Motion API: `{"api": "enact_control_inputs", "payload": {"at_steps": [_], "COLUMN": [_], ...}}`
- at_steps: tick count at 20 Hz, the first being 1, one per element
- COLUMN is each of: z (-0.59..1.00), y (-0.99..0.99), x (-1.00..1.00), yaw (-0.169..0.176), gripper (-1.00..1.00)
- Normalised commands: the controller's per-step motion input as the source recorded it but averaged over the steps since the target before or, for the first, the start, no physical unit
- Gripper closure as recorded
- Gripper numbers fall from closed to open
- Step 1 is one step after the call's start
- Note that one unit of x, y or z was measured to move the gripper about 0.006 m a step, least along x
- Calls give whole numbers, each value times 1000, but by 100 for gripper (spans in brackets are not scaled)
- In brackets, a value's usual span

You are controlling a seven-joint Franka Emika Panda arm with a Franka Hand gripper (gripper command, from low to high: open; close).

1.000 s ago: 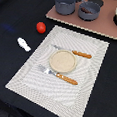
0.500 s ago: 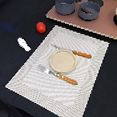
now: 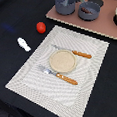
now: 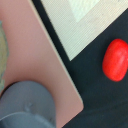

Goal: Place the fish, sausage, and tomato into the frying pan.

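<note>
The tomato [image 3: 41,27] lies on the dark surface [image 3: 15,46] beside the placemat [image 3: 61,64], fish [image 3: 24,44] nearby; the frying pan [image 3: 89,10] apparently holds the sausage [image 3: 86,10]. The end effector is open. It should centre over the tomato, which may roll.

I am looking at a pretend kitchen set out on a dark table [image 3: 108,73]. A striped place mat [image 3: 88,76] holds a tan plate [image 3: 62,60] with a knife [image 3: 75,52] and a fork [image 3: 58,74] beside it. A pink board [image 3: 104,28] carries a pot [image 3: 64,4] and a frying pan [image 3: 89,10]. The tomato [image 3: 41,27] looks like toy food.
</note>
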Motion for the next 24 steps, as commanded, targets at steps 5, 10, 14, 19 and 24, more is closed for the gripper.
{"api": "enact_control_inputs", "payload": {"at_steps": [5, 10, 14, 19, 24], "z": [-225, -393, -406, -399, -435], "y": [-875, -698, -458, -418, -417], "x": [-538, -755, -967, -991, -984], "yaw": [0, 0, 0, 0, 0], "gripper": [-100, -100, -100, -100, -100]}}
